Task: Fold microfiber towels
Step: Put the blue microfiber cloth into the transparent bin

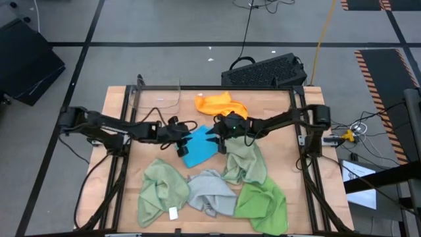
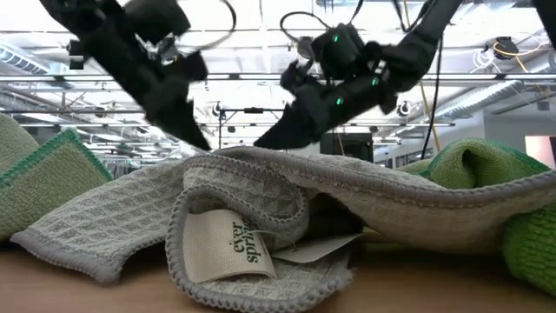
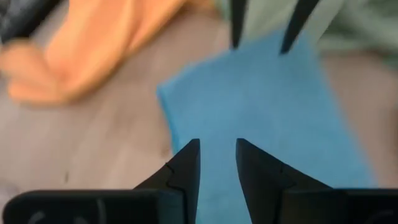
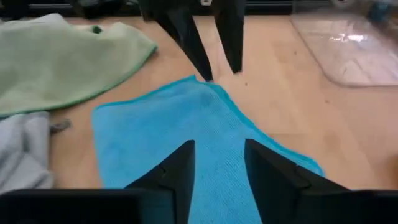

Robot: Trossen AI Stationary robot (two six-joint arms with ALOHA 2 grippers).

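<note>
The bright blue towel lies spread on the wood in the middle of the table, with both grippers low over it. My left gripper comes from the left, its fingers slightly apart over the towel's left part. My right gripper comes from the right, slanting down, its fingers apart over the towel's right part. The orange towel lies crumpled behind them. Two sage green towels, a grey one and a bright green one lie bunched along the near side. My left gripper has one fingertip right at the blue towel's corner; I cannot tell whether it touches. My right gripper has its fingertips at the towel's opposite edge; whether they touch the cloth cannot be told either.
A clear plastic tray sits at the far left corner. A black perforated box lies beyond the table's far edge. The grey towel's label faces the near edge. Bare wood shows between the blue towel and the tray.
</note>
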